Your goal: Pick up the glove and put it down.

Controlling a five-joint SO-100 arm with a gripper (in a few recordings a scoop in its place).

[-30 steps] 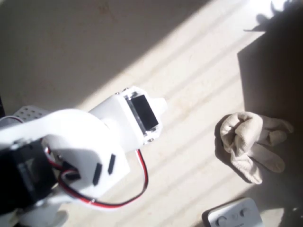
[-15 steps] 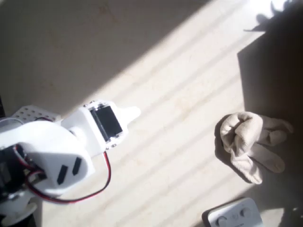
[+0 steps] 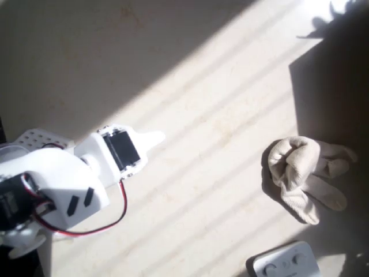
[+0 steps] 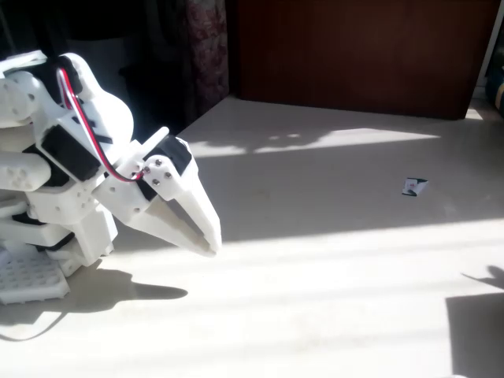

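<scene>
**Glove free, arm well clear**

Gripper empty, fingers together, low over table at left. Glove crumpled on table (overhead view, right side), half in shadow, near grey device at bottom edge. Wide bare sunlit surface between.

Sunlit stripes cross the pale table before a dark wooden panel.

A pale worktop lies striped with sunlight and shadow. In the overhead view a grey device with round buttons sits at the bottom edge. In the fixed view a small card stands far back on the worktop, before a dark wooden panel.
</scene>
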